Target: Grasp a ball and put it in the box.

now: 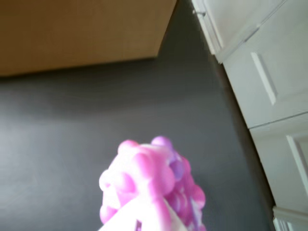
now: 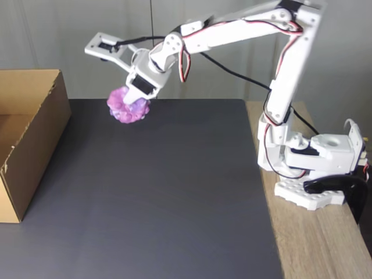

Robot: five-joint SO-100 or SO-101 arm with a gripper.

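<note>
The end effector [image 2: 132,103] clamps the ball [image 2: 128,106] above a dark mat [image 2: 157,192] on a wooden table [image 2: 314,244], right of the box [image 2: 35,139].

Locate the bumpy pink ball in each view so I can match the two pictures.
Wrist view: the ball sits at the bottom centre, close to the lens and blurred, against the dark mat.
Fixed view: the ball is upper left of centre, held up in the gripper above the mat's far edge, right of the box.
Shared landmark: the cardboard box, top left in the wrist view, left edge in the fixed view.
</note>
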